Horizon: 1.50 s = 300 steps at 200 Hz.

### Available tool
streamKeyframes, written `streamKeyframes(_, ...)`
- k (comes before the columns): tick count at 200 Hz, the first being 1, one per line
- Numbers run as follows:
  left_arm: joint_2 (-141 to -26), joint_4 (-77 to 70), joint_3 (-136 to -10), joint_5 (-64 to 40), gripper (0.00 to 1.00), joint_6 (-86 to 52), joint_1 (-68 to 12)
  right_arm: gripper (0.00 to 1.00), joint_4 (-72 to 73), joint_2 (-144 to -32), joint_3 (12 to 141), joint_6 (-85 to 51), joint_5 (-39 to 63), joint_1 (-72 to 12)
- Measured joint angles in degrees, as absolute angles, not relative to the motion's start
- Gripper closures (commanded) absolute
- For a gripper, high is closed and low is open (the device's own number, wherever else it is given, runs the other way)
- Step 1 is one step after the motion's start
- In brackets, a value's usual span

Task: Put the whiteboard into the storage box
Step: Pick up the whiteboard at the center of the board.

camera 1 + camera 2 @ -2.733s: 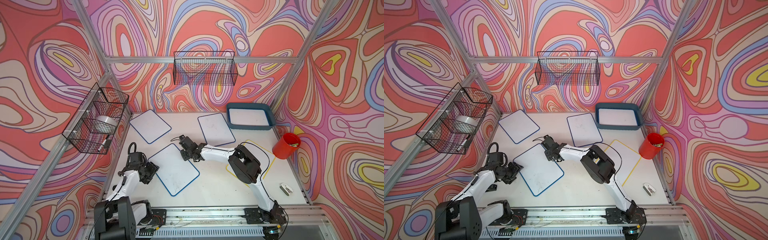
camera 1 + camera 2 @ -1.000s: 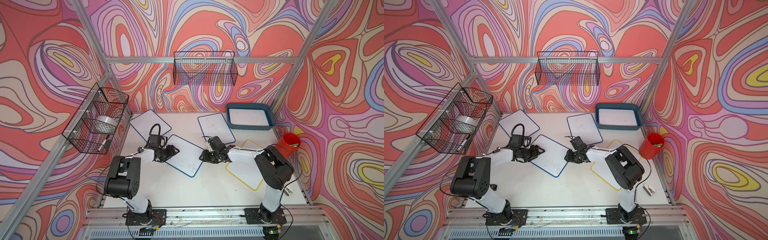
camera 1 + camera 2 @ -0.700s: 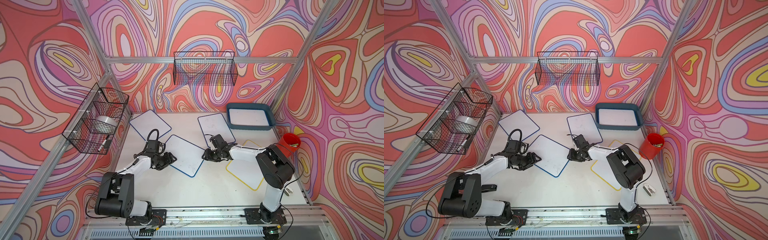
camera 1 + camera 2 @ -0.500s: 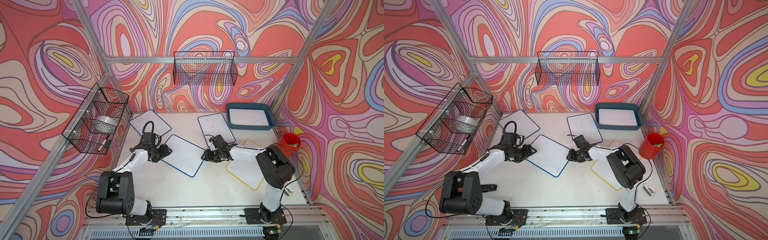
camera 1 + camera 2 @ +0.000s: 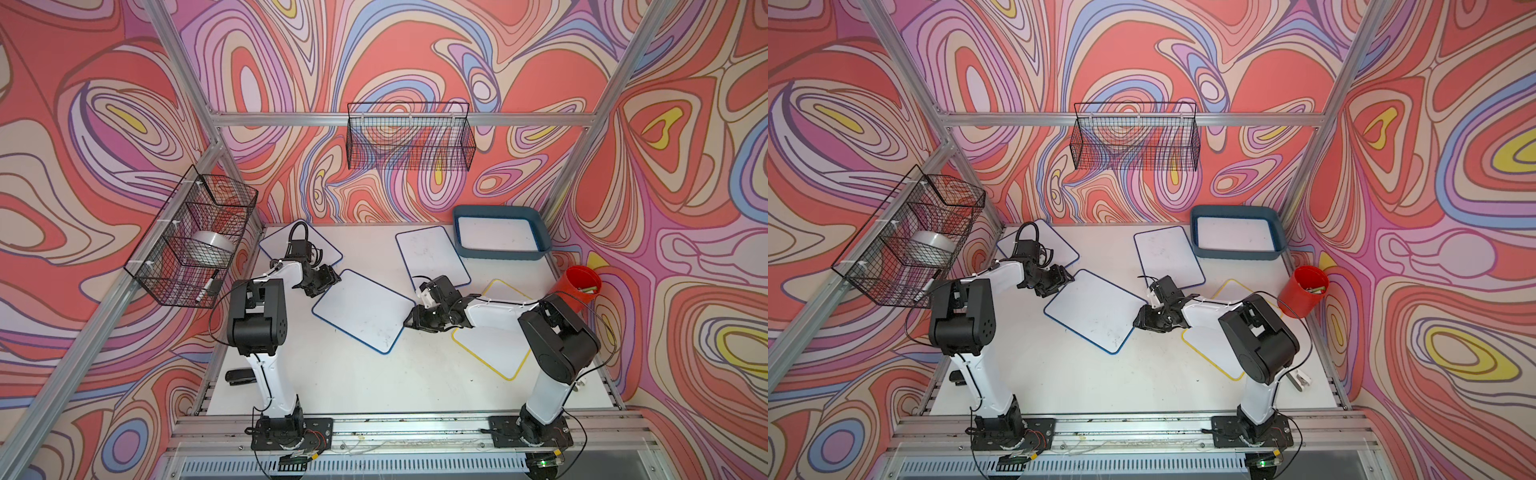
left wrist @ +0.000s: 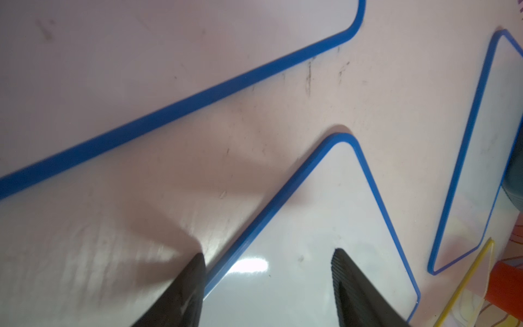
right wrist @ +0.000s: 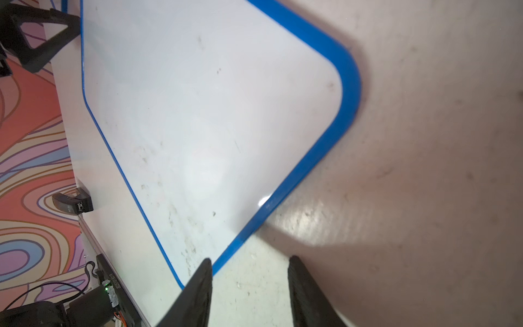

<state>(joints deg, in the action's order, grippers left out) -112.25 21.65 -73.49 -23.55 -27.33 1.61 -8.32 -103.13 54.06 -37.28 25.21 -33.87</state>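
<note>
Shoved toward the back and turned since the earliest frame, the blue-framed whiteboard (image 5: 359,309) lay flat on the middle of the table (image 5: 332,395), and both grippers had shifted to its opposite ends. The left gripper (image 6: 268,252) stood with jaws parted and empty, astride the board's blue edge just short of a corner, one finger over bare table and the other over the white face. The right gripper (image 7: 250,258) was likewise open and held nothing, one finger at the rim of the far short end, the other over bare table. The board's long axis ran from gripper to gripper, back left to front right. The storage box (image 5: 498,255) sat in the back right corner, well apart from the board and beyond the right gripper, with a second blue-framed whiteboard (image 5: 432,257) lying between. The right gripper was nearer the box, so the lift looked likely to start from that end.
</note>
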Motion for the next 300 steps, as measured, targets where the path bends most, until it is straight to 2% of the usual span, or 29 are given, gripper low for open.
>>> streamKeyframes(56, -108.47, 15.51, -65.67, -27.24, 0.33, -27.57, 0.16, 0.53, -8.38, -103.18, 54.06, -37.17, 25.39, -33.82)
streamKeyframes(108, -94.83, 10.44, -48.29, -24.38, 0.33, -28.56, -0.25, 0.53, -9.61, -104.16, 55.31, -38.02, 28.53, -30.13)
streamKeyframes(144, -88.68, 7.97, -41.15, -24.23, 0.33, -30.37, -1.06, 0.53, -8.51, -106.43, 56.66, -38.63, 33.67, -26.63)
streamKeyframes(227, -85.32, 3.62, -36.38, -24.73, 0.33, -33.32, -0.56, 0.54, -9.72, -111.37, 60.93, -35.18, 43.46, -23.27)
streamKeyframes(300, -85.69, -0.25, -35.24, -24.86, 0.33, -34.37, -0.14, 0.54, -11.38, -111.44, 60.95, -35.88, 46.44, -23.05)
